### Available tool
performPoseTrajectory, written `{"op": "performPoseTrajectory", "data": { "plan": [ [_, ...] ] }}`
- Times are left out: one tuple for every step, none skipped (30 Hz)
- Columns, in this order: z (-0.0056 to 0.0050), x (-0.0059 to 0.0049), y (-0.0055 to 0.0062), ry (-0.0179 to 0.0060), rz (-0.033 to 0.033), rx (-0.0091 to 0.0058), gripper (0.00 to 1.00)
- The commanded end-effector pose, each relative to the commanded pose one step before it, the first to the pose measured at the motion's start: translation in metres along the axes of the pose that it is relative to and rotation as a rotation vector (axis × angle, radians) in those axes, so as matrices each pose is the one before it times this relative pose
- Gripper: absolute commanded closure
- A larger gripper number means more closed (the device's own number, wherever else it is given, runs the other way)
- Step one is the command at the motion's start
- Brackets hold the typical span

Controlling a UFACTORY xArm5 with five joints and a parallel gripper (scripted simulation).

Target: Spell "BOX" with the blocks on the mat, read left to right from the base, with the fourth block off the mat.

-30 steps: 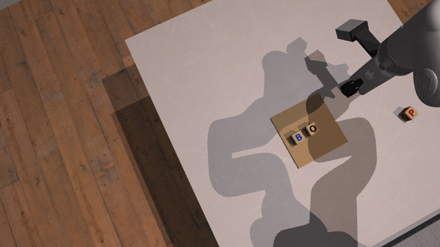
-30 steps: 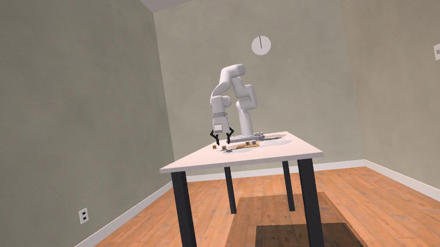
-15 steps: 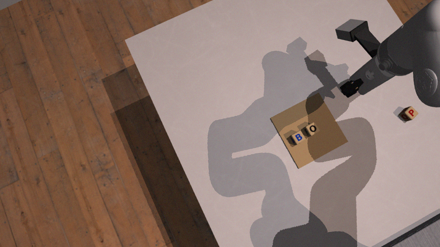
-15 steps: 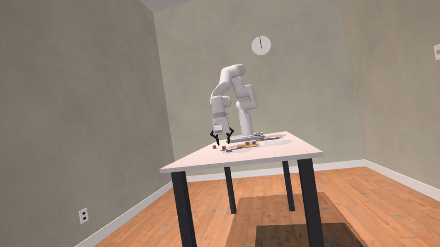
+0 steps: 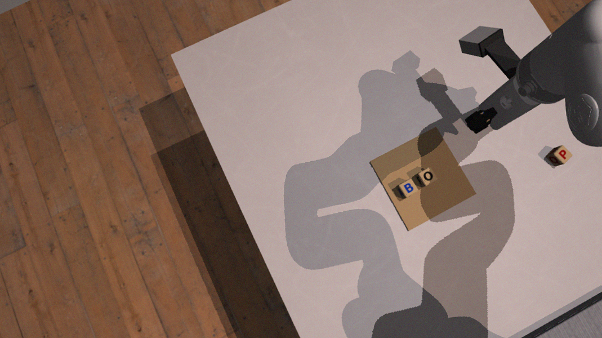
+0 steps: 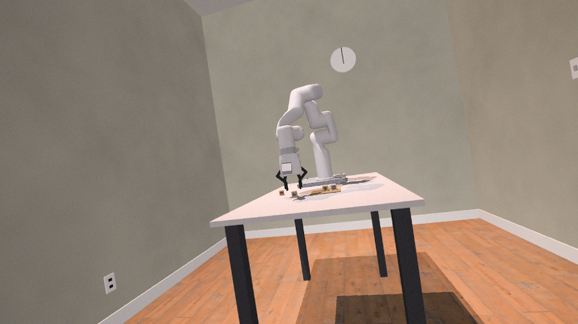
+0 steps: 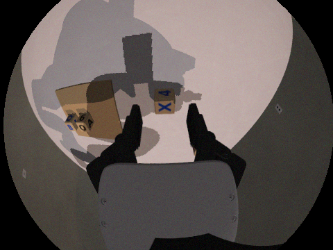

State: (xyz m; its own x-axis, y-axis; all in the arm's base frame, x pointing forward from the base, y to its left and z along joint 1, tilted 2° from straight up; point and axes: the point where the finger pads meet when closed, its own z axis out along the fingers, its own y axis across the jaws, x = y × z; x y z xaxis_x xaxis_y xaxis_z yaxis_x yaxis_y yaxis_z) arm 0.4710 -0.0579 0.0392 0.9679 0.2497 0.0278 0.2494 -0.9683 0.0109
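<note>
The B block (image 5: 408, 187) (image 6: 333, 187) (image 7: 70, 126) and the O block (image 5: 427, 176) (image 6: 325, 188) (image 7: 82, 126) stand side by side on the tan mat (image 5: 453, 193) (image 7: 105, 121), with a small gap. B is left of O in the top view. The X block (image 6: 294, 194) (image 7: 164, 107) lies off the mat, its blue X on top and a 4 on a side; the arm hides it in the top view. The P block (image 5: 563, 154) (image 6: 281, 192) is also off the mat. My gripper (image 6: 293, 188) (image 7: 164, 112) is open and empty, above the X block.
The white table (image 5: 284, 93) (image 6: 357, 201) carries everything. The arm's grey base plate (image 5: 584, 321) (image 6: 322, 182) is at the table's robot end. The P block stands near the table's right edge in the top view, below the arm.
</note>
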Motion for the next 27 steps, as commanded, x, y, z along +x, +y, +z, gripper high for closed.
{"op": "performPoseTrajectory", "data": {
  "plan": [
    [-0.00135, 0.0013, 0.00051, 0.00357, 0.0, -0.00138, 0.37],
    [0.0, 0.0, 0.0, 0.0, 0.0, 0.0, 0.37],
    [0.0, 0.0, 0.0, 0.0, 0.0, 0.0, 0.37],
    [0.0, 0.0, 0.0, 0.0, 0.0, 0.0, 0.37],
    [0.0, 0.0, 0.0, 0.0, 0.0, 0.0, 0.37],
    [0.0, 0.0, 0.0, 0.0, 0.0, 0.0, 0.37],
    [0.0, 0.0, 0.0, 0.0, 0.0, 0.0, 0.37],
    [0.0, 0.0, 0.0, 0.0, 0.0, 0.0, 0.37],
    [0.0, 0.0, 0.0, 0.0, 0.0, 0.0, 0.37],
    [0.0, 0.0, 0.0, 0.0, 0.0, 0.0, 0.37],
    [0.00001, 0.0, 0.0, 0.0, 0.0, 0.0, 0.37],
    [0.00007, 0.0, 0.0, 0.0, 0.0, 0.0, 0.37],
    [0.00017, 0.0, 0.0, 0.0, 0.0, 0.0, 0.37],
    [0.00032, 0.0, -0.00001, 0.0, 0.0, 0.0, 0.37],
    [0.00048, 0.0, -0.00001, 0.0, 0.0, 0.0, 0.37],
    [0.00066, 0.0, -0.00002, 0.0, 0.0, 0.0, 0.37],
    [0.00085, 0.0, -0.00002, 0.0, 0.0, 0.0, 0.37],
    [0.0, 0.0, 0.0, 0.0, 0.0, 0.0, 0.37],
    [0.0, 0.0, 0.0, 0.0, 0.0, 0.0, 0.37],
    [0.00104, 0.0, -0.00003, 0.0, 0.0, 0.0, 0.37],
    [0.00122, -0.00001, -0.00003, 0.0, 0.0, 0.0, 0.37],
    [0.00139, -0.00001, -0.00004, 0.0, 0.0, 0.0, 0.37],
    [0.00153, -0.00002, -0.00005, 0.0, 0.0, 0.0, 0.37],
    [0.00165, -0.00003, -0.00005, 0.0, 0.0, 0.0, 0.37],
    [0.00176, 0.00001, -0.00001, 0.0, 0.0, 0.0, 0.37],
    [0.00182, 0.00001, 0.0, 0.0, 0.0, 0.0, 0.37],
    [0.00186, 0.0, -0.00001, 0.0, 0.0, 0.0, 0.37]
  ]
}}
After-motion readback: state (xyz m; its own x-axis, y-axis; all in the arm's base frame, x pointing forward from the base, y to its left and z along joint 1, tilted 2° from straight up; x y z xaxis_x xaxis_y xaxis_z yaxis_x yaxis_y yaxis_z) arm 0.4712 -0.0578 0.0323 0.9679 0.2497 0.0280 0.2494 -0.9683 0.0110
